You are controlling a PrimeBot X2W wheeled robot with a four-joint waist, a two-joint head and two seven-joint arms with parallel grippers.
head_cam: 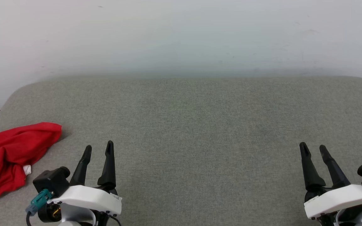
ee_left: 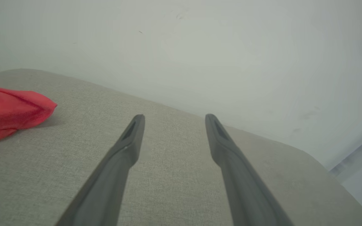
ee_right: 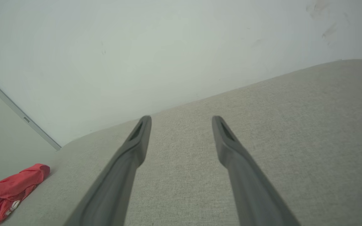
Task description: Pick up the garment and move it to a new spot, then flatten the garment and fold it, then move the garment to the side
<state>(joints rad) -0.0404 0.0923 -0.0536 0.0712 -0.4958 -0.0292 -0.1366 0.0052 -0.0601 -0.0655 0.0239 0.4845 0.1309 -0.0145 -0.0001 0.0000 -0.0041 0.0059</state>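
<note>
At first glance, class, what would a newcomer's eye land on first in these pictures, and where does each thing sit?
The red garment jumps out first, lying crumpled at the left edge of the grey padded surface. Next come the left gripper and the right gripper, both open and empty, low at either side and apart from the cloth. Behind them stands a plain white wall.

Both the left pincer (head_cam: 99, 145) and the right pincer (head_cam: 312, 146): two long tapered black fingers, white shell (head_cam: 86, 197) at base. Black camera block (head_cam: 50, 180) and teal plug (head_cam: 39, 198) beside left pincer.
</note>
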